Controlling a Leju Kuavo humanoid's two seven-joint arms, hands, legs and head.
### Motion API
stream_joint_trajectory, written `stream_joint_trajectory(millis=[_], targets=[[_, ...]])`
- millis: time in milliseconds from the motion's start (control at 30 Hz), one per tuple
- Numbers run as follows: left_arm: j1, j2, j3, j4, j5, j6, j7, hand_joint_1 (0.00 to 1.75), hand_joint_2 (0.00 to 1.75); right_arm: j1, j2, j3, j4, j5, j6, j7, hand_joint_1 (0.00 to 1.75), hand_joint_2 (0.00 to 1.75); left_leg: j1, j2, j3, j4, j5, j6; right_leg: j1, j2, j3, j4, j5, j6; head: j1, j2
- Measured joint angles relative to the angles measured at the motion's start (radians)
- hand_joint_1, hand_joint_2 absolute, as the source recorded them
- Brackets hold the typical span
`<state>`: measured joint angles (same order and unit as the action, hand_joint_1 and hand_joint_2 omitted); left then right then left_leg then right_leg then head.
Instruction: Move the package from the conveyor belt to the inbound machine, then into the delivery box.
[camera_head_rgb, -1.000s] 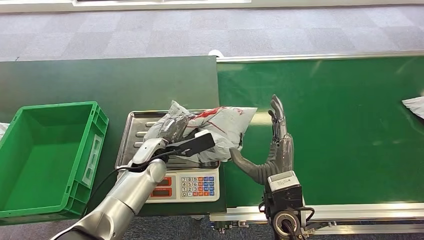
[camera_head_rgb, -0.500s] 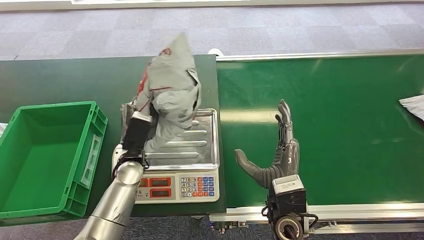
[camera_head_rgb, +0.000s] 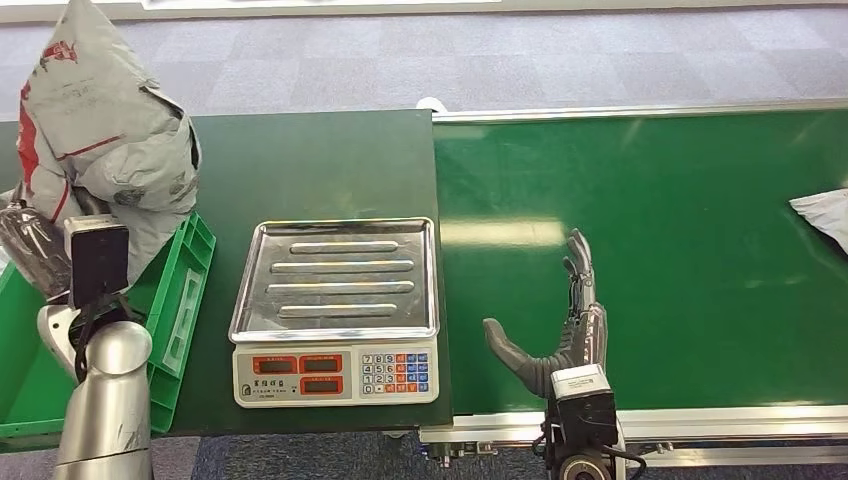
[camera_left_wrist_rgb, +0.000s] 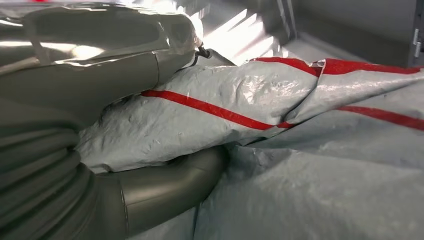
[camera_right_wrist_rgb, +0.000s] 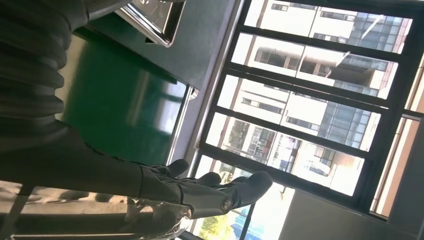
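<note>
A grey package (camera_head_rgb: 105, 140) with red markings hangs in the air above the green delivery box (camera_head_rgb: 170, 300) at the left. My left hand (camera_head_rgb: 40, 245) grips its lower end; in the left wrist view the thumb (camera_left_wrist_rgb: 165, 185) and fingers (camera_left_wrist_rgb: 100, 55) clamp the crinkled grey plastic (camera_left_wrist_rgb: 280, 130). The scale (camera_head_rgb: 335, 300) with its steel tray stands bare between box and conveyor belt (camera_head_rgb: 680, 250). My right hand (camera_head_rgb: 565, 325) hovers open over the belt's near edge, thumb out toward the scale, fingers (camera_right_wrist_rgb: 220, 192) straight and holding nothing.
Another pale package (camera_head_rgb: 825, 215) lies at the belt's far right edge. The dark green table (camera_head_rgb: 310, 165) runs behind the scale. The belt's metal rail (camera_head_rgb: 700, 425) runs along the front. Grey carpet lies beyond.
My left arm has lifted the package off the scale tray and swung it left to above the green box. My right hand has drawn back a little toward the belt's near edge.
</note>
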<state>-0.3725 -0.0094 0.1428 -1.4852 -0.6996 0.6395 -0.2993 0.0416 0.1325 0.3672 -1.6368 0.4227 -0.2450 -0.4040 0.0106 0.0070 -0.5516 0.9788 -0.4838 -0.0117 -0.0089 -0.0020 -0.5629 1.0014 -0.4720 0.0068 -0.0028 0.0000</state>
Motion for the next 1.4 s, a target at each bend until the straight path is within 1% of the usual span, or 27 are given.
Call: stream_joint_trajectory(millis=[200,333,400,467,533,633,733,867,900,967,1033,1133,1233,1300,1333,1400], targets=[[0.0,0.132,0.154,0.124,-0.154,0.037,0.069,1.64,1.75,0.026,-0.007,-0.018,-0.003,-0.014,0.013,0.02,0.0,1.75,0.0,0.001,0.0,0.0,0.0,0.0,0.001,0.002,-0.001,0.0,0.0,0.0,0.0,0.0],[-0.013,0.214,0.222,0.262,-0.299,0.027,0.173,1.65,1.75,0.036,-0.008,-0.02,-0.003,-0.014,0.014,0.019,0.0,1.75,0.001,0.001,0.0,0.0,0.0,0.0,0.001,0.002,-0.001,0.0,-0.001,-0.001,0.0,0.0],[-0.027,0.259,0.243,0.344,-0.357,0.004,0.23,1.59,1.75,0.04,-0.008,-0.021,-0.003,-0.01,0.015,0.019,0.0,1.75,0.001,0.002,0.0,0.0,0.0,0.0,0.001,0.002,-0.001,0.0,-0.001,-0.001,0.0,0.0],[-0.038,0.301,0.259,0.418,-0.387,-0.026,0.271,0.76,1.75,0.041,-0.008,-0.023,-0.003,-0.006,0.015,0.023,0.0,1.75,0.001,0.002,0.0,0.0,0.0,0.0,0.001,0.002,-0.001,0.0,-0.001,-0.001,0.0,0.0],[-0.045,0.338,0.272,0.479,-0.401,-0.057,0.298,0.0,1.75,0.044,-0.008,-0.026,-0.003,-0.002,0.015,0.028,0.0,1.75,0.001,0.002,0.0,0.0,0.0,0.0,0.001,0.002,-0.001,0.0,-0.001,-0.001,0.0,0.0],[-0.058,0.382,0.283,0.55,-0.395,-0.111,0.312,0.0,1.75,0.051,-0.008,-0.035,-0.003,0.001,0.015,0.033,0.0,1.75,0.001,0.002,0.0,0.0,0.0,0.0,0.001,0.002,-0.001,0.0,-0.001,-0.001,0.0,0.0],[-0.088,0.409,0.291,0.603,-0.305,-0.202,0.268,0.0,1.75,0.058,-0.007,-0.042,-0.003,0.002,0.015,0.035,0.0,1.75,0.001,0.001,0.0,0.0,0.0,0.0,0.001,0.001,-0.001,0.0,-0.001,-0.001,0.0,0.0],[-0.128,0.419,0.32,0.654,-0.044,-0.449,0.146,0.0,1.75,0.074,-0.009,-0.046,-0.003,0.0,0.012,0.023,0.0,1.75,0.0,0.0,0.0,0.0,0.0,0.0,0.001,0.001,0.0,0.0,-0.001,-0.001,0.0,0.0],[-0.131,0.419,0.326,0.662,0.01,-0.497,0.124,0.0,1.75,0.079,-0.01,-0.047,-0.004,-0.001,0.01,0.019,0.0,1.75,0.001,0.0,0.0,0.0,0.0,0.0,0.001,0.001,0.0,0.0,-0.001,-0.001,0.0,0.0],[-0.133,0.419,0.338,0.669,0.108,-0.569,0.087,0.0,1.75,0.087,-0.012,-0.048,-0.005,-0.006,0.007,0.014,0.0,1.75,0.001,0.0,0.0,0.0,0.0,0.0,0.001,0.001,0.0,0.0,-0.001,-0.001,0.0,0.0],[-0.132,0.417,0.352,0.67,0.19,-0.615,0.056,0.0,1.75,0.092,-0.014,-0.048,-0.006,-0.013,0.006,0.011,0.0,1.75,0.001,0.0,0.001,0.0,0.0,0.0,0.001,0.001,0.0,0.0,-0.001,-0.001,0.0,0.0],[-0.105,0.403,0.375,0.631,0.354,-0.695,0.027,0.0,1.75,0.092,-0.016,-0.049,-0.006,-0.014,0.011,0.013,0.0,1.75,0.001,0.001,0.001,0.0,0.0,0.0,0.001,0.002,0.0,0.0,-0.001,-0.001,0.0,0.0],[-0.028,0.368,0.388,0.518,0.603,-0.818,0.039,0.0,1.75,0.088,-0.017,-0.05,-0.006,-0.003,0.024,0.021,0.0,1.75,0.0,0.003,0.001,0.0,0.0,-0.001,0.0,0.002,0.0,0.0,-0.001,-0.001,0.0,0.0],[0.056,0.329,0.378,0.404,0.748,-0.868,0.037,0.0,1.75,0.085,-0.015,-0.052,-0.005,0.008,0.031,0.027,0.0,1.75,0.0,0.004,0.001,0.0,-0.001,-0.001,0.0,0.003,0.0,0.0,-0.001,-0.001,0.0,0.0],[0.106,0.304,0.367,0.335,0.795,-0.869,0.027,0.0,1.75,0.084,-0.014,-0.053,-0.004,0.012,0.033,0.028,0.0,1.75,0.0,0.004,0.001,0.0,-0.001,-0.001,0.0,0.003,0.0,0.0,-0.001,-0.001,0.0,0.0],[0.207,0.248,0.326,0.194,0.834,-0.834,-0.006,0.0,1.75,0.083,-0.01,-0.057,-0.003,0.021,0.037,0.031,0.0,1.75,-0.001,0.004,0.001,0.0,-0.002,-0.001,-0.001,0.003,-0.001,-0.001,-0.002,-0.001,0.0,0.0]])
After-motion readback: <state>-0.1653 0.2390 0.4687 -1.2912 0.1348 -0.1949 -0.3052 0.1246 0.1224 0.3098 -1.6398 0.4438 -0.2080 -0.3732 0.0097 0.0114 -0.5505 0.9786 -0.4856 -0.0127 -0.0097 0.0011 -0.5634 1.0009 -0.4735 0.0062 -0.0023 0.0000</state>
